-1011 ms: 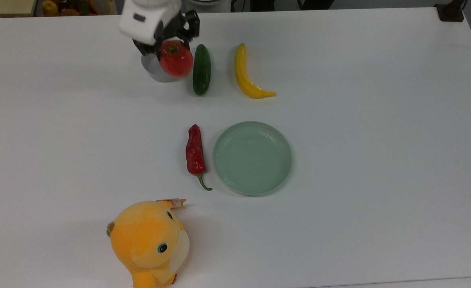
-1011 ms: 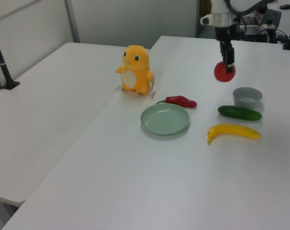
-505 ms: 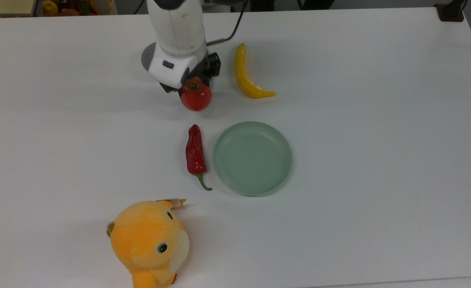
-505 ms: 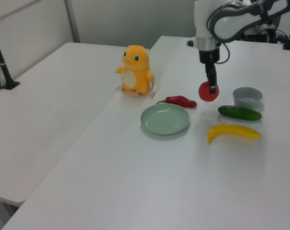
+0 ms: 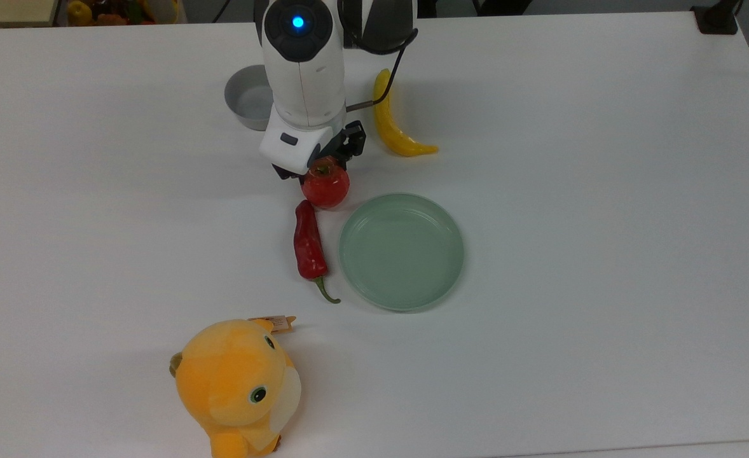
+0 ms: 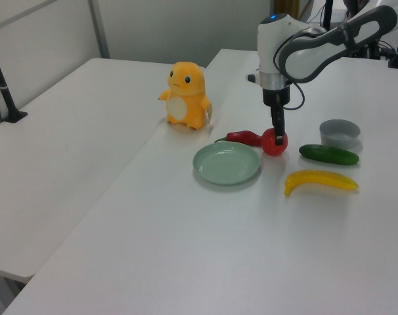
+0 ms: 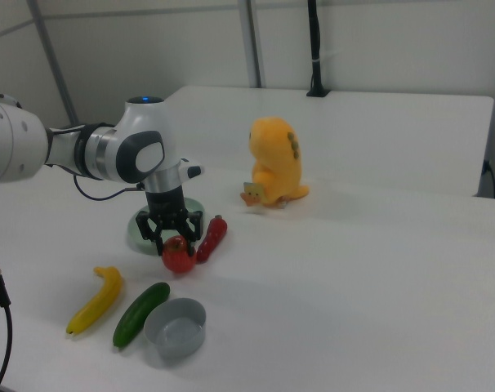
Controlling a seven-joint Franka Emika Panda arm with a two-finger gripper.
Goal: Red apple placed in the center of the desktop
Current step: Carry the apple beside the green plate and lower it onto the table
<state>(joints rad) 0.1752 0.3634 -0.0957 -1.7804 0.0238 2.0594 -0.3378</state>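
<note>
The red apple (image 5: 325,184) is low over the white desktop (image 5: 571,191), near its middle, and I cannot tell whether it rests on the surface. My gripper (image 5: 323,174) is shut on the apple from above. The apple's underside meets the blunt end of a red chili pepper (image 5: 308,242). In the left view the apple (image 6: 274,142) hangs under the gripper (image 6: 276,135) just right of the green plate (image 6: 226,163). In the right view the gripper (image 7: 174,239) grips the apple (image 7: 178,255) beside the chili (image 7: 211,237).
A pale green plate (image 5: 402,251) lies right of the chili in the top view. A yellow banana (image 5: 393,124) and a grey bowl (image 5: 247,102) flank the arm. A cucumber (image 6: 328,154) lies by the bowl (image 6: 339,132). An orange plush toy (image 5: 238,385) stands at the front.
The gripper has carried the apple from above the grey bowl towards the table's middle and lowered it. The apple is now against the chili's end, which has shifted slightly.
</note>
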